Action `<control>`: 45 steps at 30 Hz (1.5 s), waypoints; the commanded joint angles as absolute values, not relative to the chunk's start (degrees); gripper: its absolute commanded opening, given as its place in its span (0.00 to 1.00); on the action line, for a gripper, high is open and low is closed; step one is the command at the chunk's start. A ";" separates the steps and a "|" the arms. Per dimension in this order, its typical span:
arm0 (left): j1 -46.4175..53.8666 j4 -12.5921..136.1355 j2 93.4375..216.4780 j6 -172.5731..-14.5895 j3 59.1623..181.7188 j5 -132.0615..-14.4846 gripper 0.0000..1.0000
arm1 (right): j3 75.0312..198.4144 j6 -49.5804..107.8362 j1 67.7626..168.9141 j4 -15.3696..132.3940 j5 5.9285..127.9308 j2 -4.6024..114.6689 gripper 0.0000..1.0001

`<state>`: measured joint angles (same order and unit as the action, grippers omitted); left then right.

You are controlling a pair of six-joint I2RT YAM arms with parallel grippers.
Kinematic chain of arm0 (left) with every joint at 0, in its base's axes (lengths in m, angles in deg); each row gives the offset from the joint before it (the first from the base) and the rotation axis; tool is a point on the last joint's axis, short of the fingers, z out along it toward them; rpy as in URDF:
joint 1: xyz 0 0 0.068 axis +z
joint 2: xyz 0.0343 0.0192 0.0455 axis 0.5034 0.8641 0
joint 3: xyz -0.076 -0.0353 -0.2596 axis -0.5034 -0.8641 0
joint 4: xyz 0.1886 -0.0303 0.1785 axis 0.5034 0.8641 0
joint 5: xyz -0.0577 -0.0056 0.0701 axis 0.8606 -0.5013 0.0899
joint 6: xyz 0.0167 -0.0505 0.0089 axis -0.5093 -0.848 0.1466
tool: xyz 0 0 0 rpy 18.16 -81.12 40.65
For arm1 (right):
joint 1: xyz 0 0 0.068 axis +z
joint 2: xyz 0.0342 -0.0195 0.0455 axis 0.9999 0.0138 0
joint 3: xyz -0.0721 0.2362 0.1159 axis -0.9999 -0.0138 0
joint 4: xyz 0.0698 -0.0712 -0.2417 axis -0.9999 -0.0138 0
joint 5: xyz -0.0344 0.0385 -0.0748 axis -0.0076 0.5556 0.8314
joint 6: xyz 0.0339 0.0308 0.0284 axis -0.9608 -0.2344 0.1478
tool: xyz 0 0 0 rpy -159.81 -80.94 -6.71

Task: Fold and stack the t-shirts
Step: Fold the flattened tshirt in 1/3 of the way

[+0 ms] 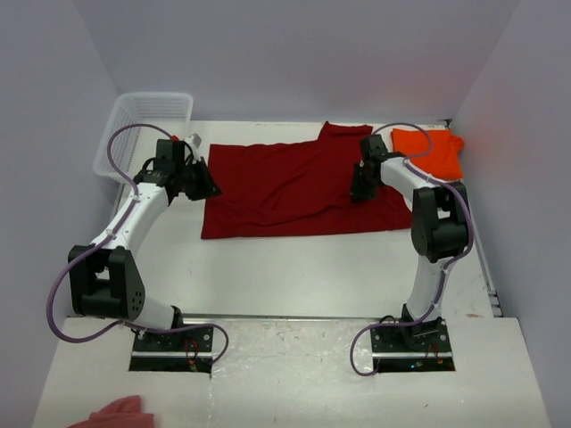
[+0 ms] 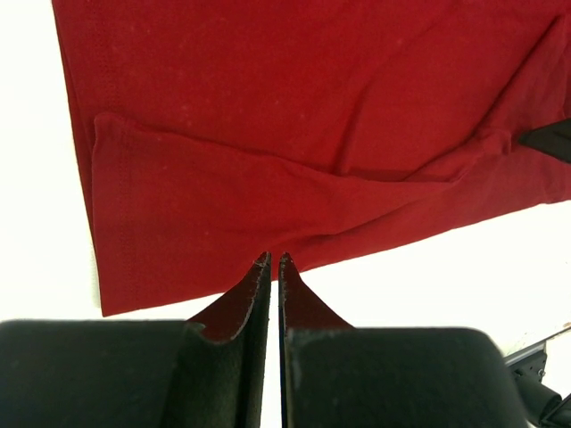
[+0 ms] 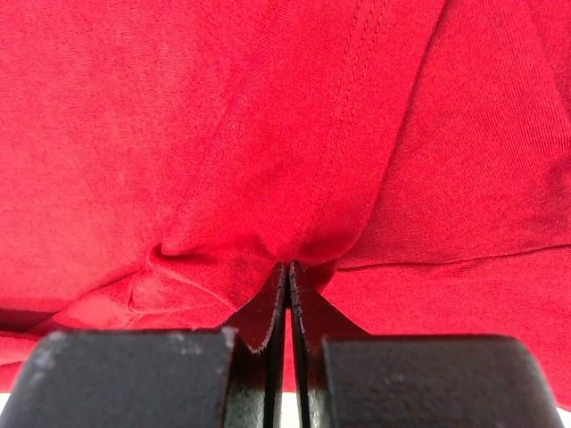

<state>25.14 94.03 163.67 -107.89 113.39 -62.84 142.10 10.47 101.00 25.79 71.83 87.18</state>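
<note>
A dark crimson red t-shirt (image 1: 285, 183) lies spread flat across the middle of the white table. My left gripper (image 1: 210, 185) sits at the shirt's left edge. In the left wrist view that gripper (image 2: 273, 260) is shut, its tips above the hem of the red cloth (image 2: 294, 107). My right gripper (image 1: 359, 189) rests on the shirt's right part, below the sleeve. Seen from the right wrist, this gripper (image 3: 287, 266) is shut on a puckered fold of the red fabric (image 3: 223, 134). A bright orange t-shirt (image 1: 433, 150), folded small, lies at the back right corner.
A white mesh basket (image 1: 147, 120) stands at the back left, just behind the left arm. A pale pink cloth scrap (image 1: 120, 412) lies at the near left edge by the arm bases. Walls close in the back and both sides.
</note>
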 commanded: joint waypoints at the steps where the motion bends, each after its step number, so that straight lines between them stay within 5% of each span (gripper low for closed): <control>1: 24.95 92.26 163.84 -106.52 113.58 -61.76 0.07 | 145.63 11.68 101.43 26.94 71.14 85.05 0.00; 12: 24.95 91.82 166.56 -106.52 113.66 -63.25 0.06 | 162.76 14.05 101.87 22.64 67.89 92.15 0.00; 17: 24.95 91.82 168.41 -106.52 113.93 -64.13 0.06 | 182.60 15.90 101.87 17.47 63.43 102.69 0.00; 18: 24.95 91.91 168.76 -106.52 113.93 -64.13 0.06 | 187.08 16.69 101.78 15.36 62.80 108.80 0.16; 21: 24.95 92.44 169.29 -106.70 114.28 -65.27 0.06 | 202.93 17.04 101.87 9.89 62.09 116.75 0.87; 25: 24.95 92.53 169.29 -107.23 114.63 -67.73 0.06 | 185.02 17.05 102.22 18.65 64.19 105.82 0.95; 31: 24.60 92.96 173.41 -107.93 117.61 -69.22 0.05 | 162.18 17.40 102.92 25.18 69.55 86.56 0.95; 35: 24.34 95.33 178.06 -107.32 120.16 -72.56 0.23 | 151.37 16.61 103.62 26.59 72.81 76.45 0.91; 36: 24.34 96.21 178.95 -107.23 120.86 -75.27 0.25 | 147.61 16.43 103.80 26.94 73.16 74.52 0.87; 38: 24.34 97.18 180.70 -107.31 122.18 -76.78 0.27 | 144.34 16.52 104.06 27.82 72.46 69.33 0.61; 39: 24.25 97.27 181.15 -107.58 122.80 -77.92 0.27 | 142.23 16.34 104.06 27.38 72.64 67.92 0.45; 40: 24.33 97.19 181.59 -107.84 123.15 -78.28 0.27 | 141.17 16.08 104.06 27.38 72.81 65.56 0.16; 41: 24.34 97.45 182.64 -107.84 123.68 -78.54 0.26 | 140.11 16.08 104.06 27.21 72.46 64.66 0.07; 43: 23.98 97.80 183.70 -107.75 125.52 -79.69 0.26 | 137.65 16.08 104.15 27.20 72.02 63.08 0.06; 45: 23.98 99.20 185.02 -107.84 127.10 -80.82 0.31 | 135.11 16.60 104.15 27.99 72.20 61.06 0.19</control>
